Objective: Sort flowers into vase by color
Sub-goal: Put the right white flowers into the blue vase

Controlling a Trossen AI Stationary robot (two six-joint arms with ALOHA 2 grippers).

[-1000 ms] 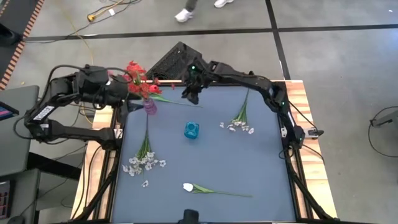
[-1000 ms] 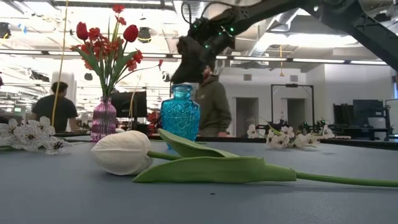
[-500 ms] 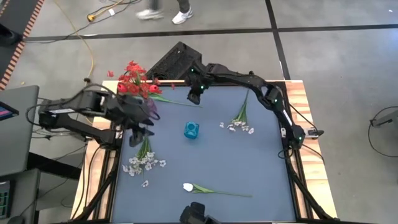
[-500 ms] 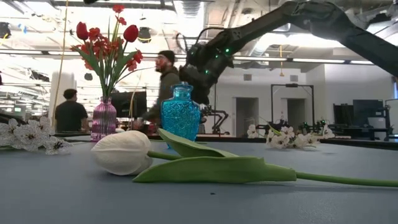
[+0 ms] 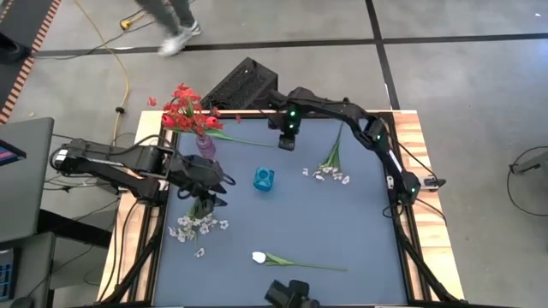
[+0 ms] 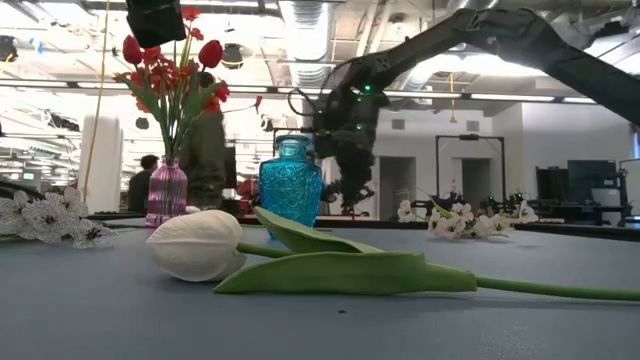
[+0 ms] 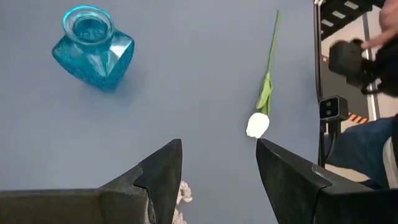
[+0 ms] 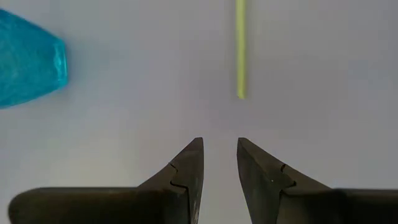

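Red artificial flowers [image 5: 184, 113] already stand in the pink glass vase [image 6: 166, 193]. The blue glass vase [image 5: 264, 179] is empty. Two white blossom sprays [image 5: 198, 225] [image 5: 328, 171] and a white tulip [image 5: 259, 257] lie on the surface [image 5: 342, 231]. Left gripper [image 7: 217, 162] above the near spray, fingers apart; right gripper [image 8: 219, 163] at the far edge, fingers slightly apart, empty.

Two dark, near-black arms are seen from above, built from slim tubes and chunkier joint blocks. A green light is lit on the right arm near its wrist. Black cables are looped round the left arm's base. Each gripper is tipped with two tapered, wedge-shaped black fingers [image 7: 163, 177].
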